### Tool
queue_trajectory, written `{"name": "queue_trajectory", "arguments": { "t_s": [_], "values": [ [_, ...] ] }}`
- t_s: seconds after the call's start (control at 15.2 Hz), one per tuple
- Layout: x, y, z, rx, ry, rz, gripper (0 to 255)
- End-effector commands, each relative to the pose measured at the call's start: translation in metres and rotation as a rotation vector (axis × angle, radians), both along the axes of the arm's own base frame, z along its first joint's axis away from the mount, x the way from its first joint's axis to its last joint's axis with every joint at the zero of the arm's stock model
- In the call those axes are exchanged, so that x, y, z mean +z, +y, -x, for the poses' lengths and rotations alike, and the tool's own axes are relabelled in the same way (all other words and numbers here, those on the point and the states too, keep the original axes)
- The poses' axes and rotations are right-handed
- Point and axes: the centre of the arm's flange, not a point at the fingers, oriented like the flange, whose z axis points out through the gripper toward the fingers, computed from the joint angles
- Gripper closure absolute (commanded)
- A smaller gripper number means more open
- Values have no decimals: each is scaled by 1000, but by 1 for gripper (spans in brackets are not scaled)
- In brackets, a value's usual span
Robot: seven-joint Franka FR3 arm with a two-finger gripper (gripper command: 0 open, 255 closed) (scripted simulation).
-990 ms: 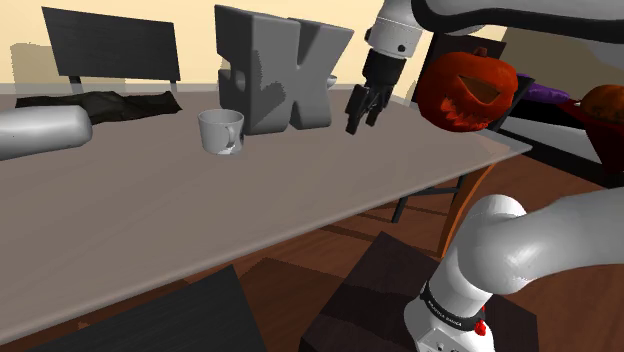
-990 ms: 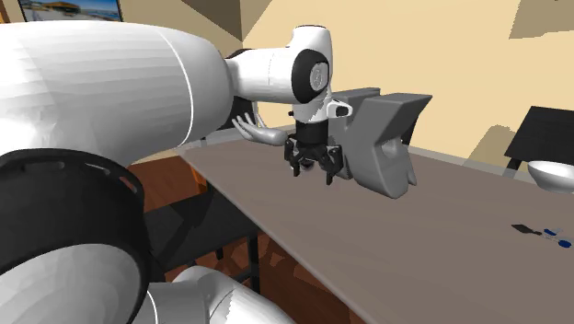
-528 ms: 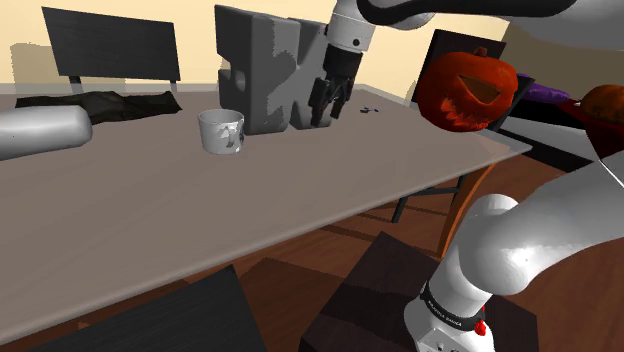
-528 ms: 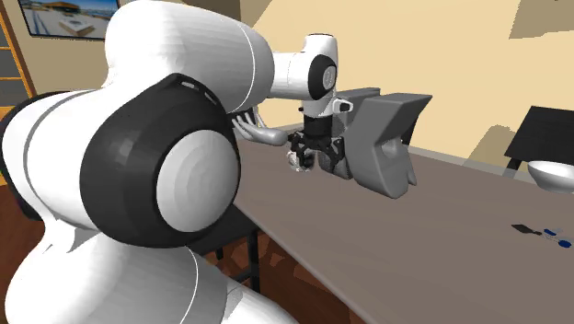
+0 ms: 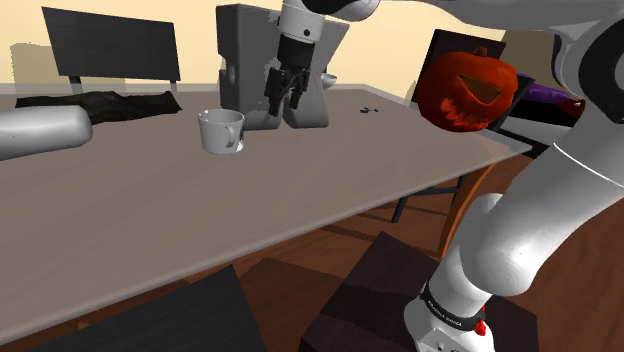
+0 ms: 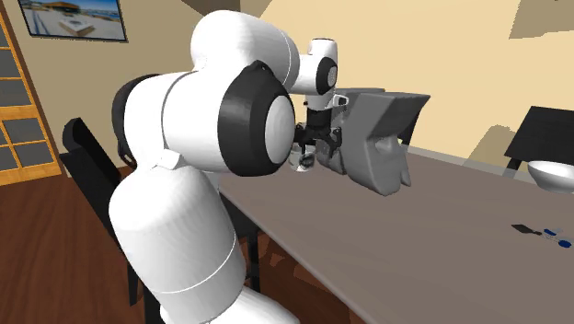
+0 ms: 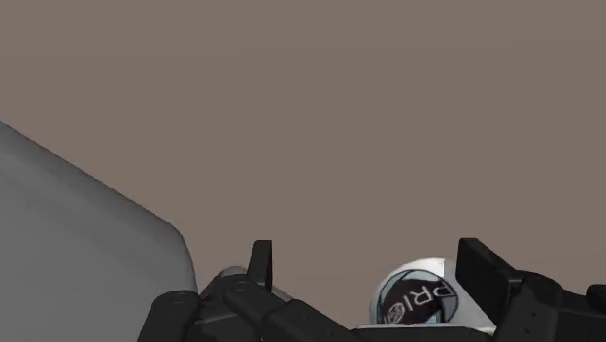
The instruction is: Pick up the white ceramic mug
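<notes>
The white mug [image 5: 220, 130] stands upright on the brown table [image 5: 300, 190], its handle turned toward the grey block. My black gripper [image 5: 279, 104] hangs just to the shoulder view's right of the mug, in front of the block and a little above the tabletop. Its fingers are apart with nothing held. In the wrist view the mug [image 7: 418, 291], with a round dark print on its side, shows between the fingers [image 7: 260, 264], close to the other finger. In the second exterior view the gripper [image 6: 317, 156] hovers by the mug [image 6: 298, 159], which the arm partly hides.
A big grey angular block [image 5: 262, 60] stands right behind the gripper and mug. An orange pumpkin [image 5: 465, 88] sits at the shoulder view's right, a grey cylinder [image 5: 40, 131] and black cloth [image 5: 100, 103] at its left. A white bowl [image 6: 552, 173] lies at the far table end.
The gripper has swept across the table toward the shoulder view's left, from near the pumpkin to just beside the mug. The mug has not moved.
</notes>
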Motion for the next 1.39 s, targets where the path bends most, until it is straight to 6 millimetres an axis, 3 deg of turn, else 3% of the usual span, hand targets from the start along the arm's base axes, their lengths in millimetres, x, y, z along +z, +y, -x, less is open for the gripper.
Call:
{"name": "queue_trajectory", "arguments": {
  "t_s": [0.0, 0.53, 1.06, 1.19, 1.25, 1.32],
  "values": [
    [-9, 5, -29, 26, 21, -3, 0],
    [-15, 54, -123, 147, 29, -16, 0],
    [-55, 56, -126, 151, 29, -17, 0],
    [-55, 56, -126, 151, 29, -17, 0],
    [-58, 57, -122, 151, 29, -16, 255],
    [-61, 54, -131, 151, 29, -16, 255]
  ]
}}
